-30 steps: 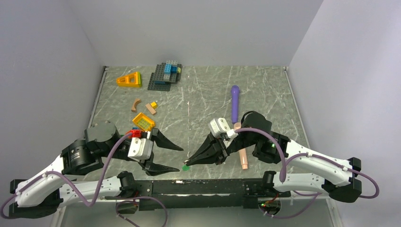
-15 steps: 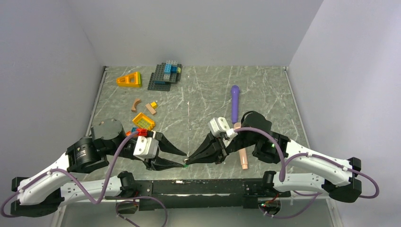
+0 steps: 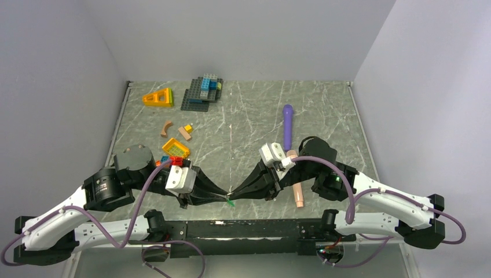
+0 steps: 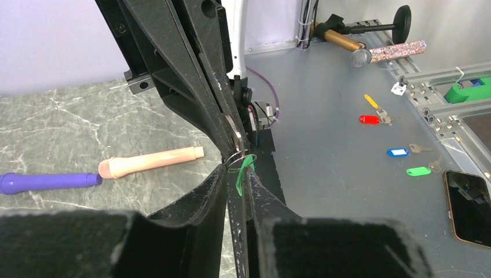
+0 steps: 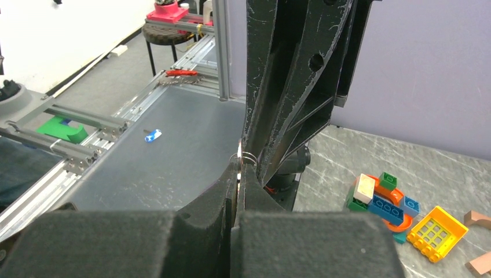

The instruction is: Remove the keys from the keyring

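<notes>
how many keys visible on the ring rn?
1. The green key, on the keyring, hangs loose by the left pincer; the right pincer holds the keyring. A second key may be hidden behind them.

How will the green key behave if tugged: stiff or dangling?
The green key hangs free under the thin keyring, so it will probably swing, not resist. It looks tiny, likely very light. The keyring, pinched by the right tool, may twist.

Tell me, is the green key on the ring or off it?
On. In the left wrist view the green key hangs from the ring, its top overlapping the wire loop; it is not lying loose on the table.
</notes>
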